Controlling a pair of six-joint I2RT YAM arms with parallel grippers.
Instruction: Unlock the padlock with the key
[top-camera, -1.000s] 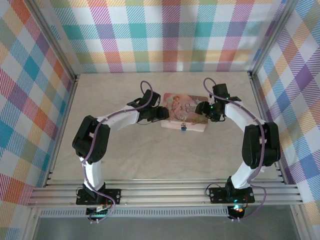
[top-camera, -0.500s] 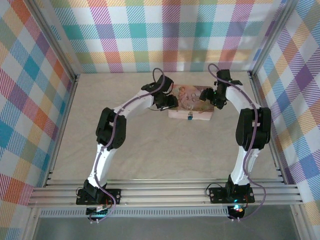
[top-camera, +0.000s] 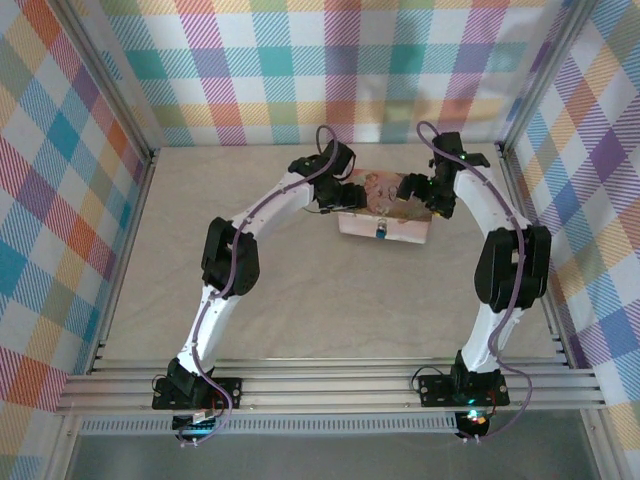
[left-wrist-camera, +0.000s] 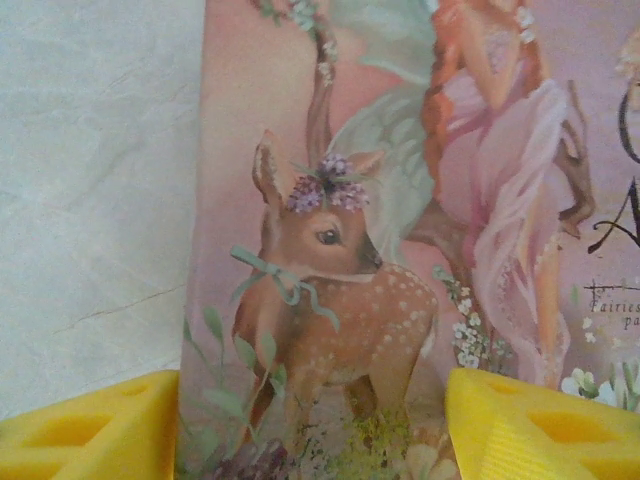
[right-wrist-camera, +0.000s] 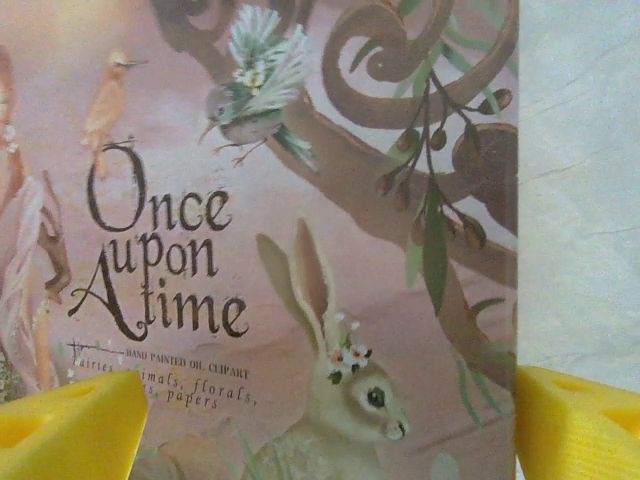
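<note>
I am hovering both claws with jaws spread wide over the painted box (top-camera: 398, 228) at upper centre of the top view, left claw (left-wrist-camera: 315, 440) at its left end, right claw (right-wrist-camera: 320, 440) at its right. The padlock (top-camera: 381, 232), small and blue, is hanging at the box's lower edge.

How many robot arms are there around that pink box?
2. The left arm reaches to the left end of the box; the right arm reaches to its right end.
</note>
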